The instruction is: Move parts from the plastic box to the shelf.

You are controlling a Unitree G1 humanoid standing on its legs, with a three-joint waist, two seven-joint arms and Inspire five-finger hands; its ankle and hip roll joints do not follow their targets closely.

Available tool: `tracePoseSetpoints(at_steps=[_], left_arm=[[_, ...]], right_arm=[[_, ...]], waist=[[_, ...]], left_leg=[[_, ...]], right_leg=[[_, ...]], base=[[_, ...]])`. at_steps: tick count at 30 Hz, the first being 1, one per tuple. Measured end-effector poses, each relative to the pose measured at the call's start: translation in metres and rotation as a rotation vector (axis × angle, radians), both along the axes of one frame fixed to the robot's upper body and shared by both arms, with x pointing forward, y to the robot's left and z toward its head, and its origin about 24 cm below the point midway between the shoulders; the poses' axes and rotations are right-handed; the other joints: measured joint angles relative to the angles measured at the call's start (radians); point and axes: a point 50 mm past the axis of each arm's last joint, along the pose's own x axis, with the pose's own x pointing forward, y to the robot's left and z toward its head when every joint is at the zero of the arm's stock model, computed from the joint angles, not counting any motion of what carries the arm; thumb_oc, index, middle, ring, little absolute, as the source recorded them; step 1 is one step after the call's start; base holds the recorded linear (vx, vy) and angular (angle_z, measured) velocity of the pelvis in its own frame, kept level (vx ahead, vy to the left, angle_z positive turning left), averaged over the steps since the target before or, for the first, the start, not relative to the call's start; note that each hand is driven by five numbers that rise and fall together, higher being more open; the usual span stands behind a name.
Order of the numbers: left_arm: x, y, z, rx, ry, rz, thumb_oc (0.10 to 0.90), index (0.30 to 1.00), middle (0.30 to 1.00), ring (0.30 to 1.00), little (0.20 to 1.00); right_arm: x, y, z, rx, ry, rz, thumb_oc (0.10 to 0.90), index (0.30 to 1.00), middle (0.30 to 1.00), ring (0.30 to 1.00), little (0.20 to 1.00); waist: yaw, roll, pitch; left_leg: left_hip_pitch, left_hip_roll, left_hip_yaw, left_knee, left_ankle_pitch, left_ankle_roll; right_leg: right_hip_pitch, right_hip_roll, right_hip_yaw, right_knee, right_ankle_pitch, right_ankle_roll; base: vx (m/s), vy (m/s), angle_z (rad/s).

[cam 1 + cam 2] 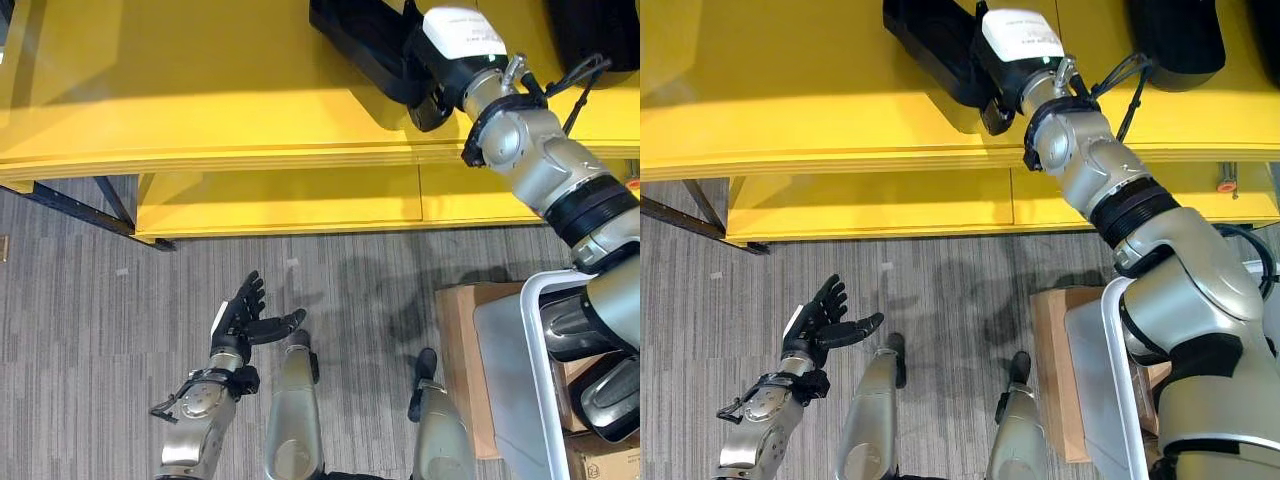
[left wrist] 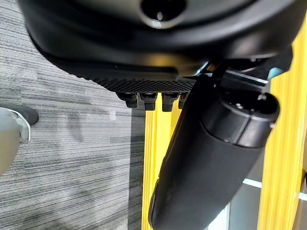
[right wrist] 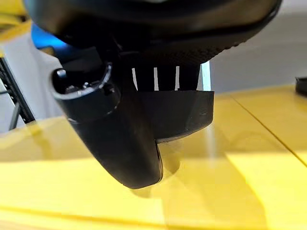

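While on shelf [image 1: 200, 90], right hand [image 1: 1015, 45] gripping part [image 1: 935, 45]

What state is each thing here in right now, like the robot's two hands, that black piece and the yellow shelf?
Left hand: open, fingers spread, holding nothing, low over the carpeted floor.
Right hand: up on the shelf, wrapped round the black part.
Black part: lying on the shelf's top level, in the right hand.
Yellow shelf: top level carries dark parts.
Plastic box: on a cardboard carton, contents hidden.

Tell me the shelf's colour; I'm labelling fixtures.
Bright yellow: the flat shelf top and its front edge, best seen in the left eye view.
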Motion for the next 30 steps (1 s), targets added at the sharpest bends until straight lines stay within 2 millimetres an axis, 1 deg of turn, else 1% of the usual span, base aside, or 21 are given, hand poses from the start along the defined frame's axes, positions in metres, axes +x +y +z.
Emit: tracePoseSetpoints(at_steps=[4, 9, 10, 12, 14, 16, 18, 22, 26, 30], left_arm=[[0.000, 0.000, 0.000, 0.000, 0.000, 0.002, 0.900, 1.000, 1.000, 1.000, 1.000], [-0.001, 0.000, 0.000, 0.000, 0.002, 0.003, 0.900, 1.000, 1.000, 1.000, 1.000], [0.000, 0.000, 0.000, -0.001, 0.002, 0.003, 0.900, 1.000, 1.000, 1.000, 1.000], [0.000, 0.000, 0.000, -0.003, 0.000, 0.002, 0.900, 1.000, 1.000, 1.000, 1.000], [0.000, 0.000, 0.000, -0.002, 0.002, 0.004, 0.900, 1.000, 1.000, 1.000, 1.000], [-0.001, 0.000, -0.001, -0.003, 0.003, 0.004, 0.900, 1.000, 1.000, 1.000, 1.000], [-0.001, 0.000, -0.001, -0.005, 0.005, 0.005, 0.900, 1.000, 1.000, 1.000, 1.000], [-0.003, 0.000, -0.003, -0.008, 0.010, 0.007, 0.900, 1.000, 1.000, 1.000, 1.000], [-0.003, 0.000, -0.003, -0.038, 0.009, 0.011, 0.900, 1.000, 1.000, 1.000, 1.000], [-0.003, 0.000, -0.003, -0.043, 0.011, 0.014, 0.900, 1.000, 1.000, 1.000, 1.000]], right_arm=[[-0.002, 0.002, 0.007, 0.015, -0.030, 0.007, 0.400, 0.300, 0.300, 0.300, 0.300], [-0.001, 0.002, 0.005, 0.014, -0.024, 0.004, 0.400, 0.300, 0.300, 0.300, 0.300], [0.001, 0.002, 0.004, -0.017, -0.019, -0.010, 0.400, 0.300, 0.300, 0.300, 0.300], [0.002, 0.000, 0.004, -0.026, -0.013, -0.026, 0.400, 0.300, 0.300, 0.300, 0.300], [0.004, -0.002, 0.006, -0.006, -0.009, -0.038, 0.400, 0.300, 0.300, 0.300, 0.300], [0.005, -0.001, 0.009, 0.008, -0.009, -0.043, 0.400, 0.300, 0.300, 0.300, 0.300], [0.007, 0.001, 0.013, 0.039, -0.009, -0.053, 0.400, 0.300, 0.300, 0.300, 0.300], [0.008, 0.001, 0.015, 0.061, -0.012, -0.061, 0.400, 0.300, 0.300, 0.300, 0.300], [0.012, -0.008, 0.020, 0.085, -0.011, -0.132, 0.400, 0.300, 0.300, 0.300, 0.300], [0.011, -0.007, 0.026, 0.109, -0.031, -0.130, 0.400, 0.300, 0.300, 0.300, 0.300]], waist=[[0.000, 0.002, 0.000], [0.000, 0.003, 0.000], [-0.003, 0.005, 0.000], [-0.003, 0.008, 0.000], [-0.005, 0.009, 0.000], [-0.006, 0.010, 0.000], [-0.006, 0.010, 0.000], [-0.006, 0.011, 0.000], [0.005, 0.012, 0.000], [0.008, 0.014, 0.000]], left_leg=[[0.004, -0.004, -0.006, 0.000, 0.001, 0.001], [0.017, -0.004, -0.005, -0.004, 0.003, 0.001], [0.025, -0.003, -0.005, -0.005, 0.003, 0.001], [0.034, -0.003, -0.005, -0.006, 0.003, 0.001], [0.046, -0.004, -0.006, -0.007, 0.003, 0.001], [0.049, -0.004, -0.005, -0.008, 0.003, 0.001], [0.050, -0.003, -0.006, -0.007, 0.004, 0.000], [0.051, -0.003, -0.006, -0.007, 0.004, 0.000], [0.050, -0.005, -0.006, -0.008, 0.003, 0.000], [0.050, -0.006, -0.006, -0.010, 0.003, 0.000]], right_leg=[[0.001, -0.002, 0.000, 0.016, -0.006, 0.000], [0.005, -0.003, 0.002, 0.026, -0.009, 0.002], [0.013, -0.003, 0.001, 0.027, -0.009, 0.002], [0.022, -0.003, 0.001, 0.027, -0.009, 0.002], [0.035, -0.003, 0.001, 0.025, -0.010, 0.002], [0.037, -0.004, 0.001, 0.024, -0.015, 0.000], [0.041, -0.003, 0.002, 0.019, -0.022, 0.006], [0.044, -0.003, 0.001, 0.017, -0.022, 0.006], [0.044, -0.005, 0.000, 0.015, -0.022, 0.006], [0.045, -0.006, -0.001, 0.015, -0.022, 0.006]], base=[[0.01, 0.002, 0.05], [0.00, 0.000, 0.00], [0.00, 0.000, 0.00], [0.00, 0.000, 0.00], [0.00, 0.000, 0.00], [0.00, 0.000, 0.00], [0.00, 0.000, 0.00], [0.00, 0.000, 0.00], [0.00, 0.000, 0.00], [0.00, 0.000, 0.00]])
